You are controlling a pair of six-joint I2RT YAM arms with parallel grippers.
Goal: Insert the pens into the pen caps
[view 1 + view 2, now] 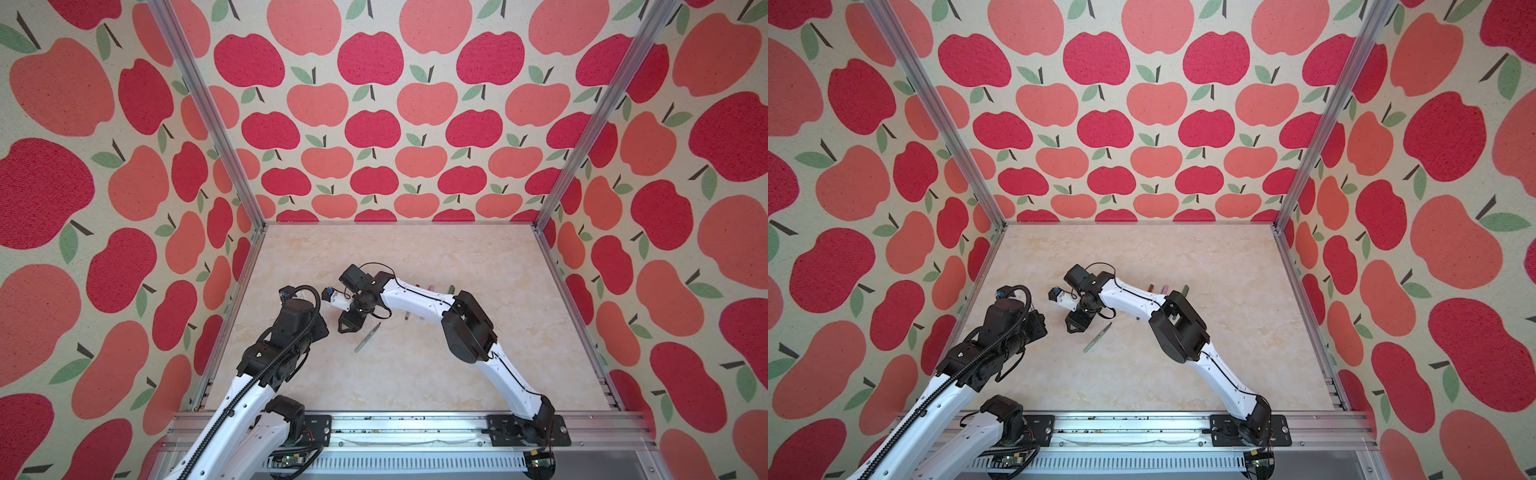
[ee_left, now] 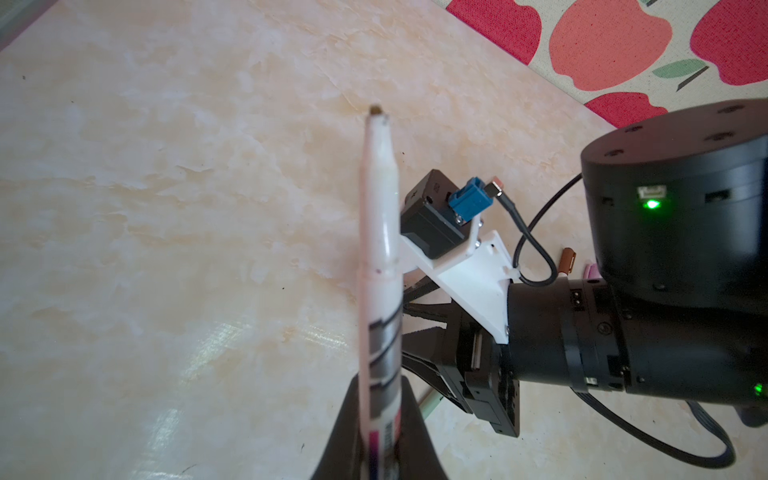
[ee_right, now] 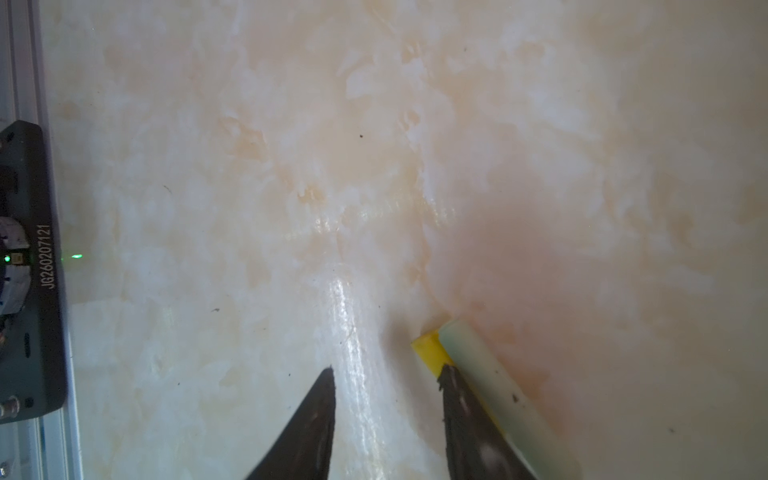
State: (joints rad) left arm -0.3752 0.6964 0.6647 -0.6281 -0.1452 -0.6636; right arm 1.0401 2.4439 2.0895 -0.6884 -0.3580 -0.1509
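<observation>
We clamp the white pen [image 2: 380,232] in the left end effector [image 2: 380,415]; the right end effector [image 3: 386,374] spreads empty, yellow cap [image 3: 430,349] just outside one finger [image 3: 465,415], beside the sage pen [image 3: 498,395].

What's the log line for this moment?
left tool: shut on white pen | right tool: open, empty | yellow cap, green pen: beside right tool
</observation>
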